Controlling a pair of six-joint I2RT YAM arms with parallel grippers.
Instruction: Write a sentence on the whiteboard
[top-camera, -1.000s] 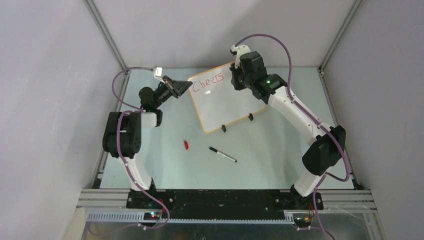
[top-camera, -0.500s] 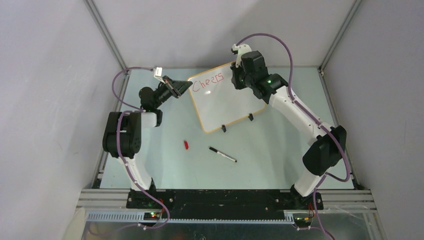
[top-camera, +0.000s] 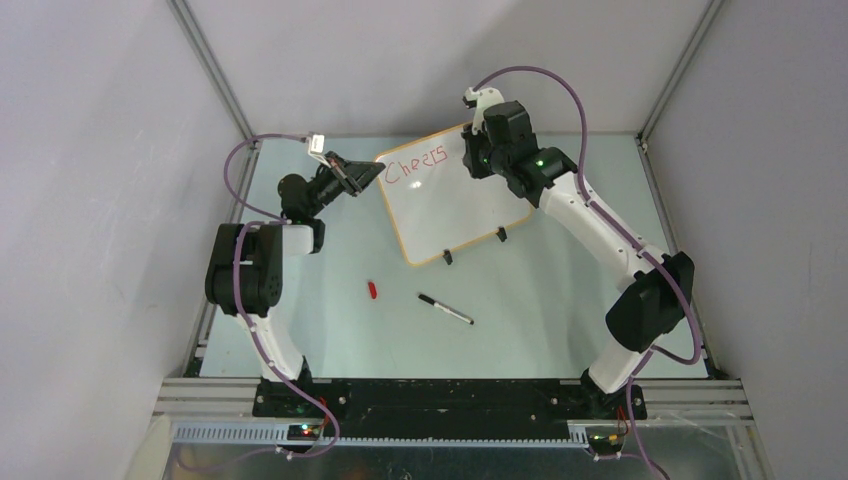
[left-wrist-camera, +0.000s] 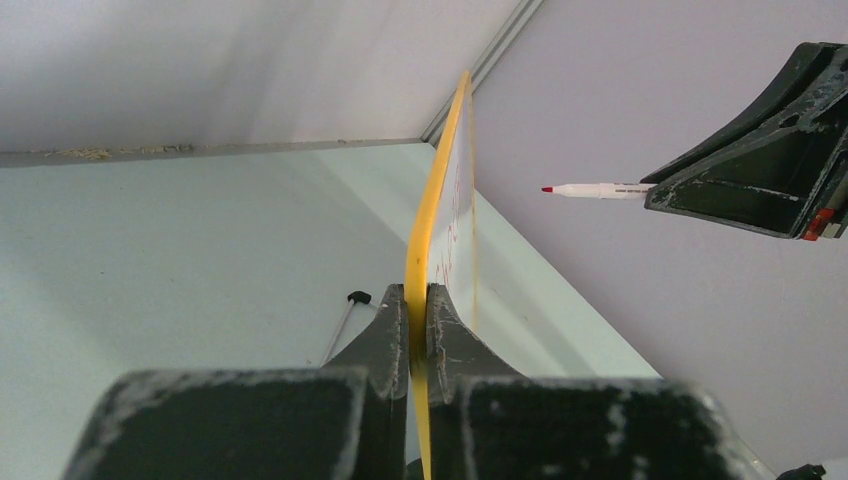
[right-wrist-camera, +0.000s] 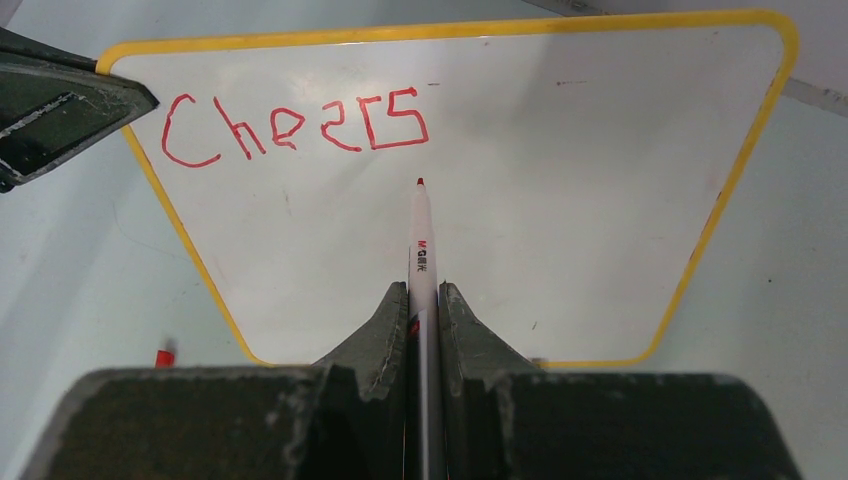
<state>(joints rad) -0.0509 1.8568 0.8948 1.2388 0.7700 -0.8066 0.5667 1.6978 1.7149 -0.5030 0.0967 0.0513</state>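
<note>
Whiteboard (top-camera: 455, 210) stands upper centre on counter (top-camera: 330, 250); left fingers (left-wrist-camera: 418, 305) clenched on its rim. Right fingers (right-wrist-camera: 422, 305) grasping red marker (right-wrist-camera: 420, 230), tip off the surface. Sentence (right-wrist-camera: 295, 125) reads "Cheers". Leave word gap; press lightly, board braced.

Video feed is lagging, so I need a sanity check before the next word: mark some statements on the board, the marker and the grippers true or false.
1. The left gripper is shut on the whiteboard rim. True.
2. The red marker tip touches the board. False: the left wrist view shows a gap between them.
3. The red writing reads "Cheers to new starts". False: only "Cheers" is there.
4. A black pen lies on the table. True.
5. The right gripper is shut on the red marker. True.
</note>
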